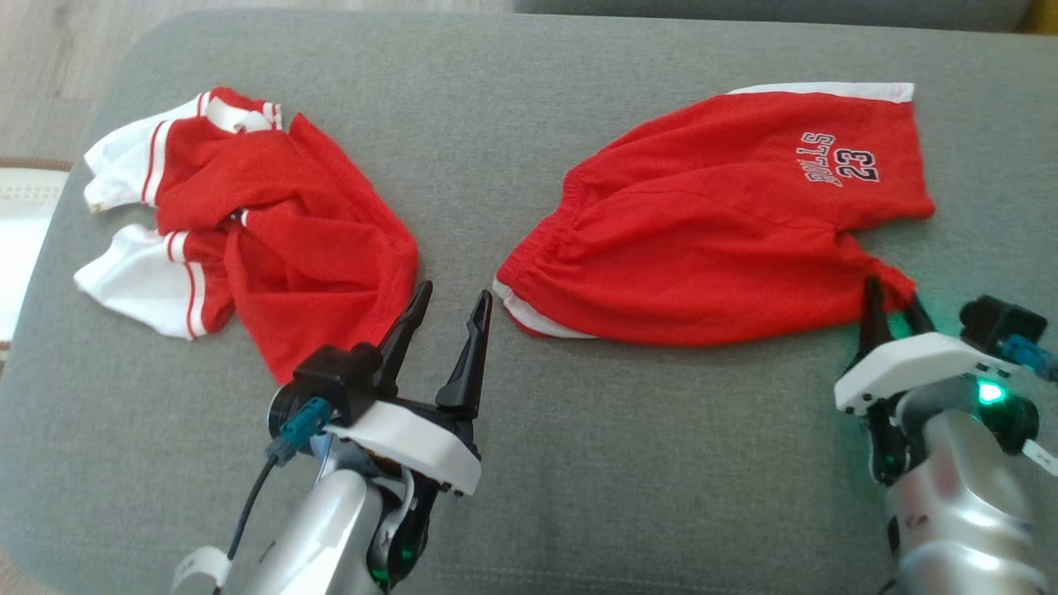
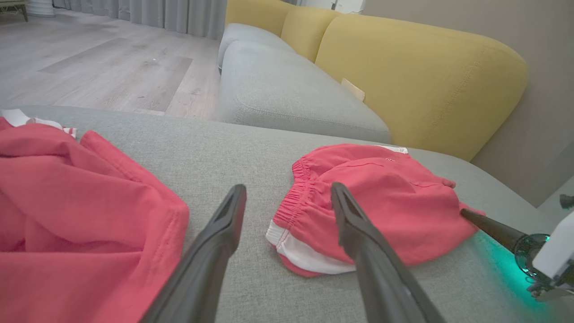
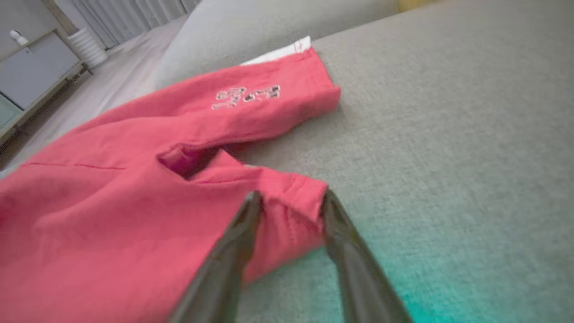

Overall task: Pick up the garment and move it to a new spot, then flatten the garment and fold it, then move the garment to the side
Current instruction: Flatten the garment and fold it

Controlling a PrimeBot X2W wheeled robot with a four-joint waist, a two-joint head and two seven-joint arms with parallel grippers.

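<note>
The right claw (image 3: 290, 197) has its two long dark fingers set either side of a bunched leg corner of the red shorts (image 1: 711, 231). The cloth fills the gap between them and the fingers stand partly drawn in, but whether they pinch the hem or only flank it cannot be told. A green glow from the wrist spills over the weave just beside it.

The left claw (image 1: 455, 289) is spread wide and holds nothing. Its tapered tips point over bare upholstery between the two garments, close to the lower edge of the red jersey (image 1: 273, 240).

The shorts lie on the right half of the grey cushion (image 1: 579, 463), a broad seat of coarse woven fabric with rounded corners. They are soft knit, lying mostly flat in shallow folds. The gathered elastic waistband (image 1: 529, 248) faces the middle of the cushion, with a white stripe at its near end. A stitched print (image 1: 843, 161) reading BULLS 23 sits near the far leg, which ends in a white band.

The jersey lies crumpled on the left half, well apart from the shorts, red with white sleeves trimmed in red stripes.

The left wrist view takes in a plump mustard-yellow sofa back (image 2: 426, 76) and pale wood-plank floor (image 2: 112, 67).
</note>
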